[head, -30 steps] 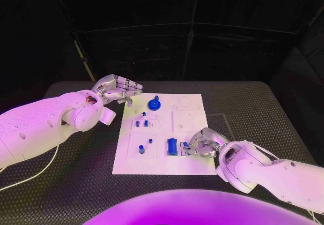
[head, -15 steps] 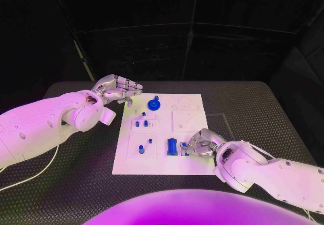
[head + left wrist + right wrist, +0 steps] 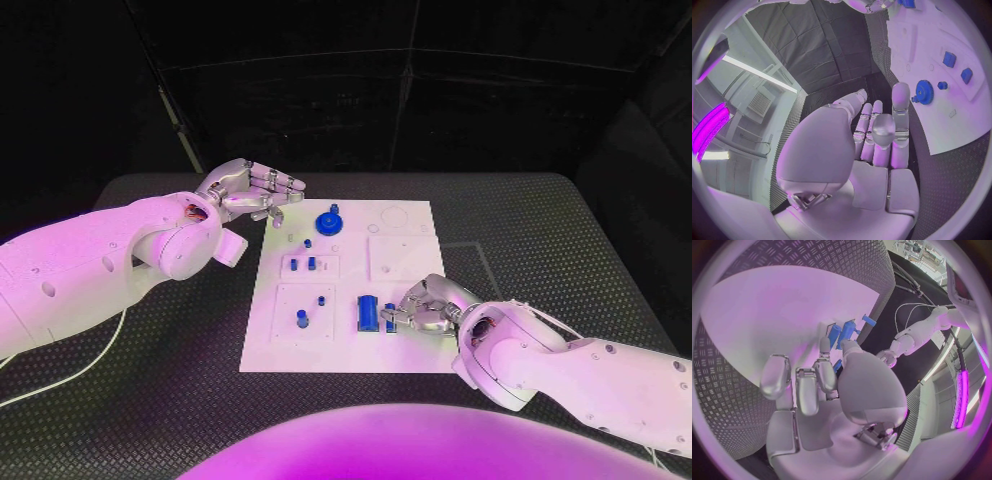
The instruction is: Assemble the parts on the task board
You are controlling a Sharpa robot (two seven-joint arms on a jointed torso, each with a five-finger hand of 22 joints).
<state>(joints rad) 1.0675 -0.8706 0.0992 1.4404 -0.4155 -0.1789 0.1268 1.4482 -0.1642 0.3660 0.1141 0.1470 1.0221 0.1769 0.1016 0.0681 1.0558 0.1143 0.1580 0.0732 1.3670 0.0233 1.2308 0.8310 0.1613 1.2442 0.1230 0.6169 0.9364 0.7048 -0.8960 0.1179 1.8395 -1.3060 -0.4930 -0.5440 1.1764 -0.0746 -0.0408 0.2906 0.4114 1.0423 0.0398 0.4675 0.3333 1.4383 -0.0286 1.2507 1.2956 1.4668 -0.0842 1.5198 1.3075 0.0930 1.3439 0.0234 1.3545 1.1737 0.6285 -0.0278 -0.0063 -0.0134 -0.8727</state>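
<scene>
Board (image 3: pixel 404 262) lies white at the centre of the frame on the black table (image 3: pixel 548 215), dotted with blue parts. A gear (image 3: pixel 332 221) sits near its upper edge, two small pegs (image 3: pixel 302 264) stand left of centre, another peg (image 3: pixel 303 318) stands lower left, and a long block (image 3: pixel 369 314) lies lower centre. Just right of that block, a small blue piece (image 3: pixel 391 316) sits at the fingertips of the right hand (image 3: pixel 427 305), which reaches in from the lower right with fingers curled down onto the board; the right wrist view shows its fingers (image 3: pixel 825 346) touching blue parts (image 3: pixel 842 334), though a firm pinch cannot be told. The left hand (image 3: pixel 255 190) hovers at the upper left, beside the board's corner, fingers loosely bent and holding nothing. Several sockets on the right half of the board appear unfilled, so the assembly looks partway done, with the piece at the right hand likely the step in hand.
</scene>
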